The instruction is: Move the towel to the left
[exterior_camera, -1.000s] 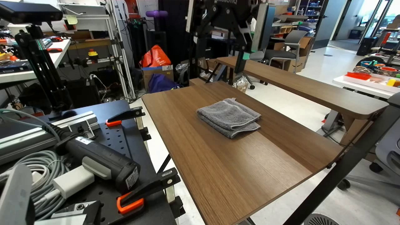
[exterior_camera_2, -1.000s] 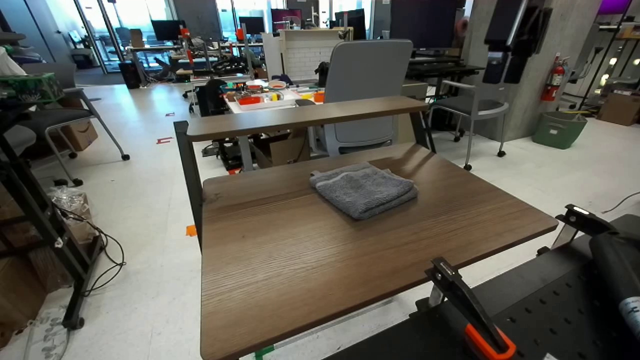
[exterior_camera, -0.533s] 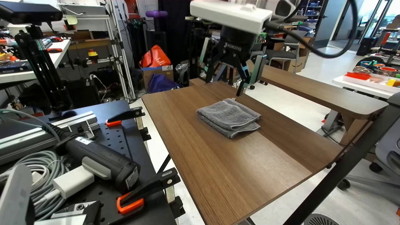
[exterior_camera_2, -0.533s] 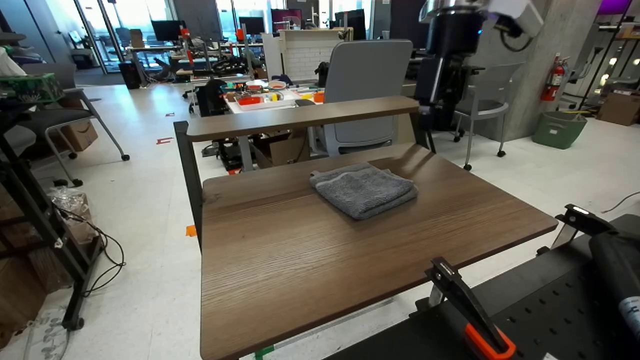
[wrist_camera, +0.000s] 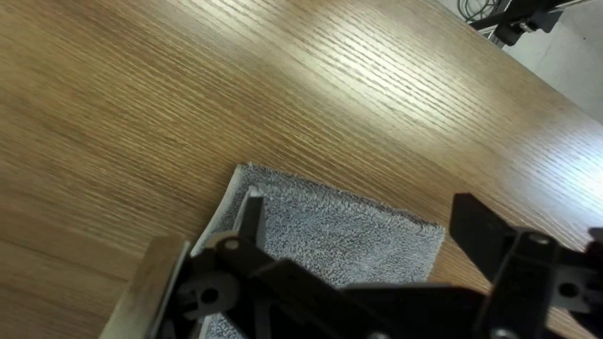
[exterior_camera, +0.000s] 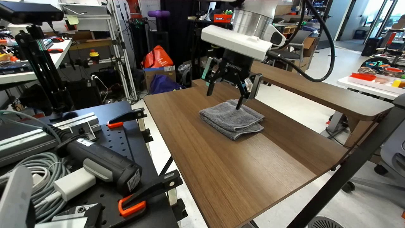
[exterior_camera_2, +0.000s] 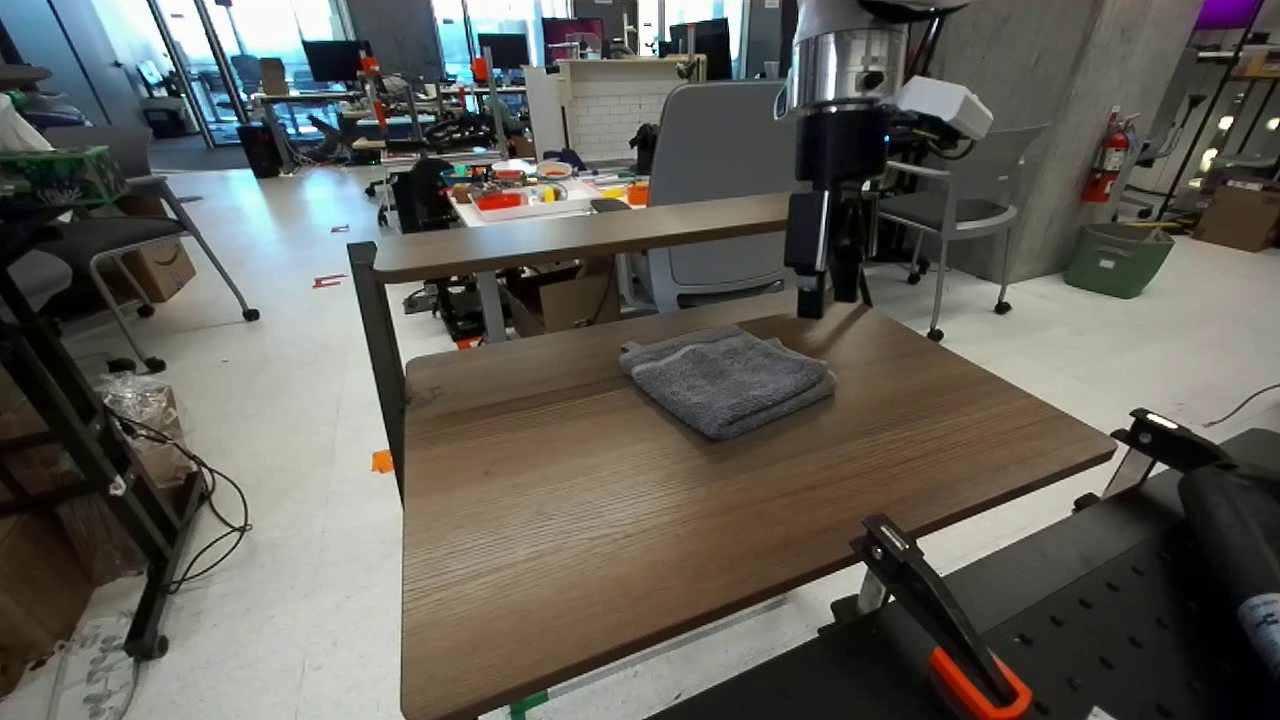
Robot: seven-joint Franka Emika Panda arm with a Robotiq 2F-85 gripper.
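Note:
A folded grey towel lies flat on the brown wooden table. It also shows in an exterior view and in the wrist view, where the gripper hides its lower part. My gripper is open and empty, pointing down, above the towel's far side. In an exterior view the gripper hangs to the right of the towel and above the table. In the wrist view the open fingers stand wide, one over the towel's left edge and one beyond its right corner.
A raised wooden shelf runs along one long side of the table, on dark metal supports. A black perforated bench with orange-tipped clamps stands beside the opposite side. A grey chair stands behind the shelf.
The arm has come down from above into both exterior views, bringing the open gripper lower and closer to the towel. The towel has not moved.

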